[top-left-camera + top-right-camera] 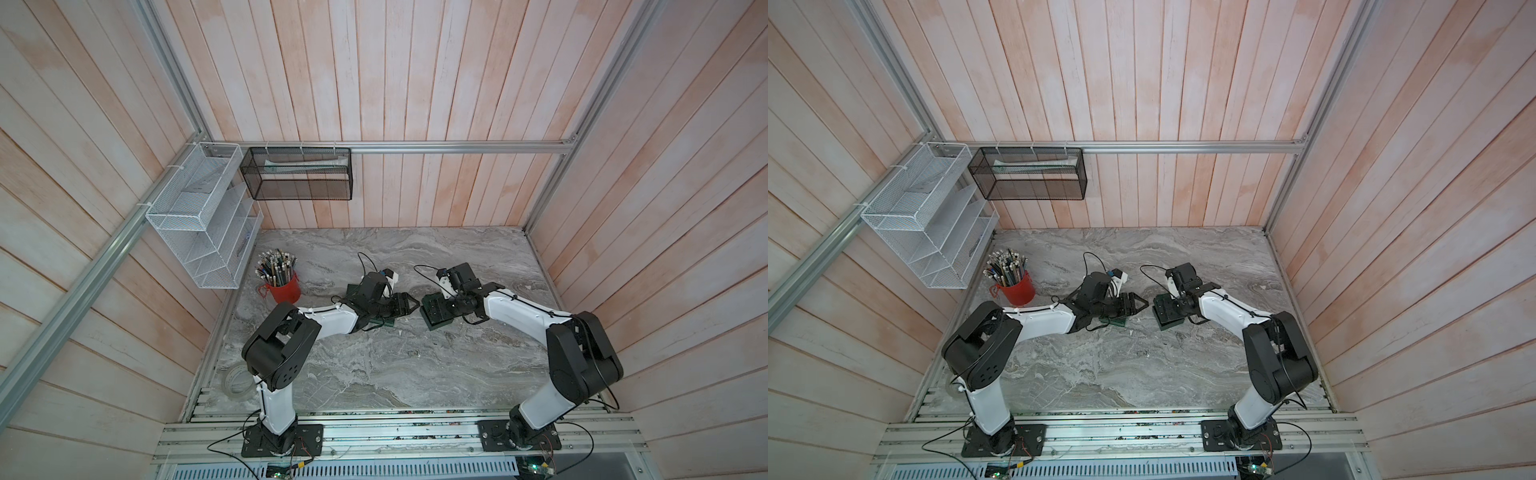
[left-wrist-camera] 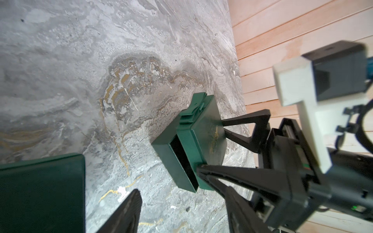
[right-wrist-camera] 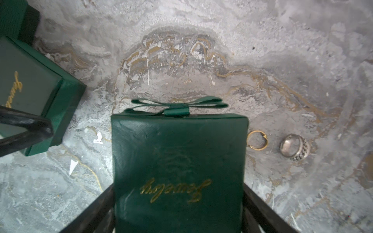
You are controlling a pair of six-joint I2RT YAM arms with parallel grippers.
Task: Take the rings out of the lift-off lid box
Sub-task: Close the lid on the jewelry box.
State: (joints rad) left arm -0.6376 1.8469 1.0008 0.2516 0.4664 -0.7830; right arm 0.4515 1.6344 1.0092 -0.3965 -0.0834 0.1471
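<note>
Your right end effector [image 3: 178,189] stood with its jaws spread wide astride the green lid [image 3: 179,153], one finger along each side. The views did not show whether the fingers pressed on the lid or only stood beside it. In the left wrist view the lid sat askew on its base [image 2: 171,161], leaving a dark gap into the box, and nothing could be made out inside that gap. Your left end effector [image 1: 409,305] hung open and empty close by, beside a second green box [image 3: 30,94] that looked closed as far as could be seen.

Out on the bench [image 3: 181,60], on the side of the first box away from the second one, lay the gold ring [image 3: 259,148], just beside the box wall. The silver ring [image 3: 300,148] lay near it, and the two were apart and clear of any finger.

So the main part of the job looked done, with two rings out. By my reading you had two things left. One was to check that the base held no more, since its inside was hidden. The other was to back the right end effector away without dragging the lid onto the gold ring.
</note>
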